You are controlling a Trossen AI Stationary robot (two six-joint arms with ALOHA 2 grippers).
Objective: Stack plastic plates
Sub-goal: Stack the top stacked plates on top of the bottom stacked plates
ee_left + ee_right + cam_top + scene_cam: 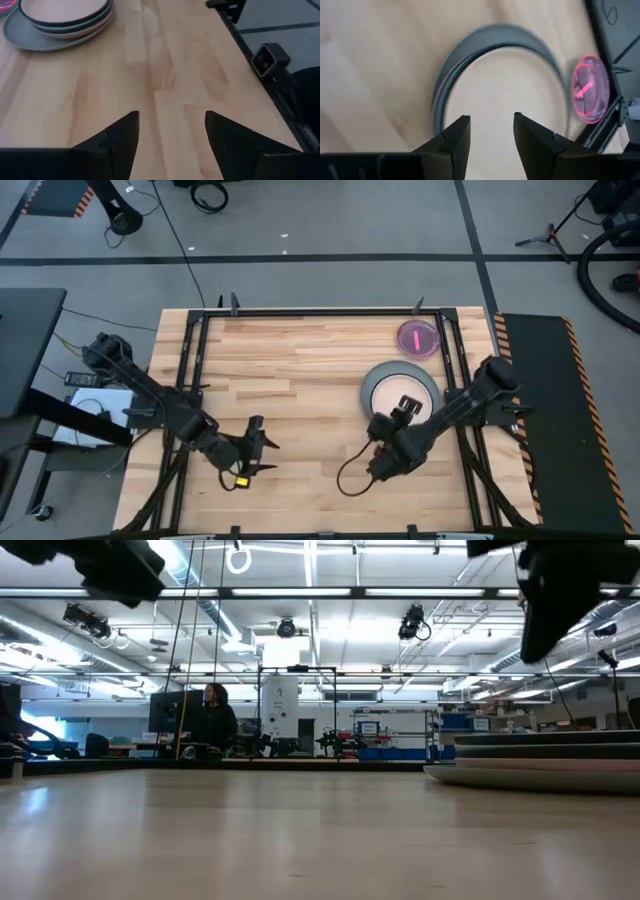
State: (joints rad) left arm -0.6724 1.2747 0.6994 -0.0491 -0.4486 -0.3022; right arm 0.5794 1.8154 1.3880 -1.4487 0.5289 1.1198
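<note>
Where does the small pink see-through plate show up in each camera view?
High view: pink plate lies near the table's far right corner, beyond the plate stack.
Low view: not visible.
Left wrist view: a pink sliver at the picture's top left corner, beside the stack.
Right wrist view: at the right edge, past the stack.
Shared landmark: the plate stack.

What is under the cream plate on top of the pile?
Under the round cream plastic plate the left wrist view shows the rims of a dark teal plate, a pinkish one, and the large grey plate at the bottom. Any plates sandwiched between them are hidden.
</note>
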